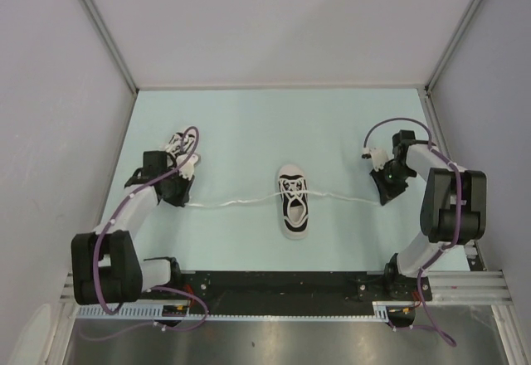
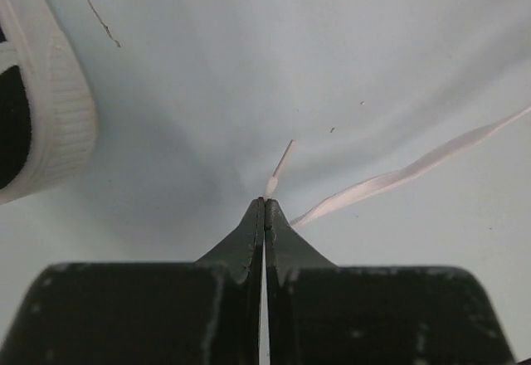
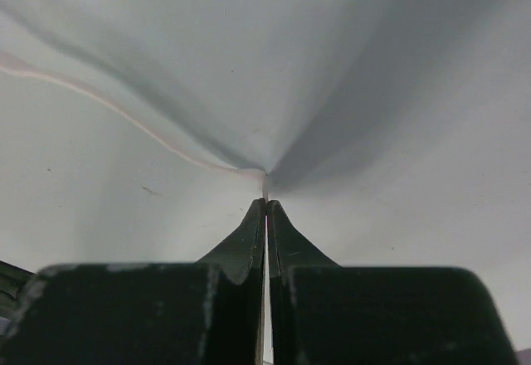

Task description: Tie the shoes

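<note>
One black shoe [image 1: 294,205] with a white toe cap lies mid-table, toe toward the back. Its white laces [image 1: 236,203] are stretched out flat to either side. My left gripper [image 1: 186,201] is shut on the end of the left lace [image 2: 398,174], and the lace tip [image 2: 282,162] pokes out past the fingertips. My right gripper [image 1: 384,194] is shut on the end of the right lace [image 3: 124,116], which trails off to the left over the table. The second shoe [image 1: 180,143] lies at the back left, partly hidden by my left wrist; its white sole [image 2: 54,108] shows in the left wrist view.
The pale blue table [image 1: 249,124] is enclosed by grey walls with metal posts [image 1: 104,29] at the back corners. A black rail [image 1: 282,286] carrying both arm bases runs along the near edge. Purple cables [image 1: 192,137] loop off each wrist.
</note>
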Controlling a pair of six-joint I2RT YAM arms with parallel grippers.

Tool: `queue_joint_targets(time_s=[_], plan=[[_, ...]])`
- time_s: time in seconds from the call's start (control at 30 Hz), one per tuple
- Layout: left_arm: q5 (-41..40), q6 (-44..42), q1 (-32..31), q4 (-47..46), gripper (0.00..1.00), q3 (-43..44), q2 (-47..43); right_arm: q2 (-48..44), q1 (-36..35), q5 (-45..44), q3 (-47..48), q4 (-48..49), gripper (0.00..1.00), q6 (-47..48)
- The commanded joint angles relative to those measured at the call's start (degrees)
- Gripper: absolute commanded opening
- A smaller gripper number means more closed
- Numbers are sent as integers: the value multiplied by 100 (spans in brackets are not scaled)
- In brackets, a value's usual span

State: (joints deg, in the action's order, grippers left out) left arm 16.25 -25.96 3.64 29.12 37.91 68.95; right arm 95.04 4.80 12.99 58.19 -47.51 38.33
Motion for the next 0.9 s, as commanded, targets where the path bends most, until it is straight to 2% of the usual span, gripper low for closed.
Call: queue_joint_targets(time_s=[0.0,0.07,0.1,0.13,0.17,0.2,0.23,0.37,0.47,0.53,0.57,0.63,0.67,0.7,0.77,0.87], plan=[[-131,-313,-74,-320,1,23,434,198,-110,-87,104,-4,0,-80],[218,-444,-74,-110,12,120,497,112,-172,140,148,-231,27,-53],[334,-480,-83,-57,28,155,366,32,-172,246,174,-302,39,-36],[465,-489,-83,75,37,277,243,-73,-172,326,253,-364,53,-36],[658,-542,-83,145,47,357,103,-170,-146,509,306,-539,59,-1],[738,-586,-83,224,64,453,-177,-466,-128,581,367,-601,63,8],[817,-664,-74,304,72,672,-302,-609,-93,651,412,-637,69,8],[1424,-1541,-83,1015,100,1305,-742,-1338,100,1300,815,-831,77,26],[1644,-1667,-223,1103,100,1789,-760,-1901,223,1879,1018,-542,82,-210],[2064,-1703,-311,1166,100,2227,-541,-2304,197,2232,1054,-331,97,-343],[2240,-1554,-320,1174,100,2360,-453,-2445,171,2477,1054,1,100,-718],[2896,-1745,-320,1393,100,2782,-207,-2578,-22,2419,1036,354,100,-1141],[2962,-2007,-511,1499,100,2914,-84,-2596,-75,2697,1080,400,100,-1030],[2902,-2167,-853,1787,100,3054,195,-2596,-136,2821,1089,357,100,-655],[2463,-2379,-1276,1755,100,3214,426,-2422,-452,2692,1106,444,100,-694],[2252,-2764,-1865,1245,100,2696,549,-1975,-699,2664,1106,199,100,-695]])
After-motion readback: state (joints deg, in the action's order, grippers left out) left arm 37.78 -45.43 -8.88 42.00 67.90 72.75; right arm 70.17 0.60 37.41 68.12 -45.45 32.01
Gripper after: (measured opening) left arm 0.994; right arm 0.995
